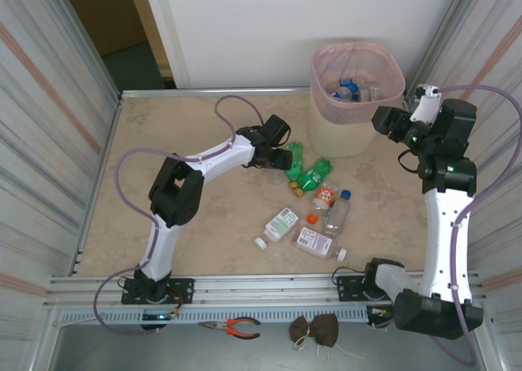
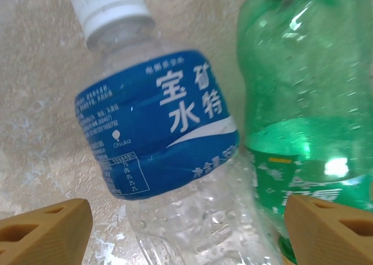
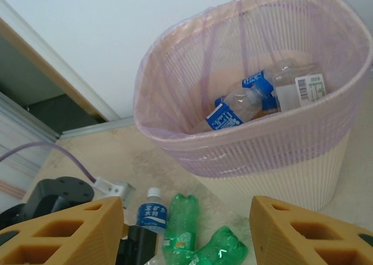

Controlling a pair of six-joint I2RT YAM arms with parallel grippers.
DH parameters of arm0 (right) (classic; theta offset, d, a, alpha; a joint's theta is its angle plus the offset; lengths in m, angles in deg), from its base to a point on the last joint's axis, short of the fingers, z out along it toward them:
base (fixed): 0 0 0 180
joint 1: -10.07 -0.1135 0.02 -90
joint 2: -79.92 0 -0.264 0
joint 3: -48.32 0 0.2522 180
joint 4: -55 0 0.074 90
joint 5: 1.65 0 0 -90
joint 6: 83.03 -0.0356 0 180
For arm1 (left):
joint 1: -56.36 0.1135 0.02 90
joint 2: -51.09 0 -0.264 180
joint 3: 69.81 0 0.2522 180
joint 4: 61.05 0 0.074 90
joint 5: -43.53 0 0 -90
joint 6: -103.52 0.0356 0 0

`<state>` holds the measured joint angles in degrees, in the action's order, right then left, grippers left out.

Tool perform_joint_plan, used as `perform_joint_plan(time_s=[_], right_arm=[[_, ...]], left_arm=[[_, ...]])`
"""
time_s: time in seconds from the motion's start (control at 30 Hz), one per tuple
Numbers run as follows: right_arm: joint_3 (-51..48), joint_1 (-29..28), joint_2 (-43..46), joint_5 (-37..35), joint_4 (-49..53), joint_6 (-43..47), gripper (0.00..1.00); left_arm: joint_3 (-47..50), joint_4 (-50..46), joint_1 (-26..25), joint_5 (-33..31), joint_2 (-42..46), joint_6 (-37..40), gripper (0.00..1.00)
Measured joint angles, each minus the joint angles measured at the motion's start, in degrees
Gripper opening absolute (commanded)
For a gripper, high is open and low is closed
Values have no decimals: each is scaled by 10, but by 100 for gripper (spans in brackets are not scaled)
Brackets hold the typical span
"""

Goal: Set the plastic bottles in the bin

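Note:
A clear bottle with a blue label and white cap (image 2: 157, 131) lies on the table between my left gripper's open fingers (image 2: 46, 233), beside a green bottle (image 2: 303, 102). My left gripper (image 1: 279, 154) is low over that pair, left of the bin (image 1: 356, 102). In the right wrist view the cream bin with its pink liner (image 3: 256, 137) holds blue-labelled bottles (image 3: 242, 105). My right gripper (image 3: 186, 233) hangs open and empty beside the bin's right side (image 1: 383, 125). More bottles lie mid-table: green (image 1: 314, 174), orange-capped (image 1: 325, 196), blue-capped (image 1: 337, 212), flat white-labelled (image 1: 281, 224).
Corrugated walls close in the table on the left and right. Another flat bottle (image 1: 314, 242) lies near the front rail. Pliers (image 1: 232, 328) and a brown bundle (image 1: 316, 329) rest below the table's front edge.

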<state>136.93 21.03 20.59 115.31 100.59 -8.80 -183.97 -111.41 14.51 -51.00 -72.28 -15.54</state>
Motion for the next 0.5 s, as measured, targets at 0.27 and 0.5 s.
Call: perform_joint_plan(time_s=[0.27, 0.5], right_arm=[[-19, 0, 1, 0, 4, 0, 58], [-23, 0, 3, 0, 4, 0, 58]], left_arm=[[0, -20, 0, 6, -16, -8, 80], [0, -21, 2, 17, -16, -8, 77]])
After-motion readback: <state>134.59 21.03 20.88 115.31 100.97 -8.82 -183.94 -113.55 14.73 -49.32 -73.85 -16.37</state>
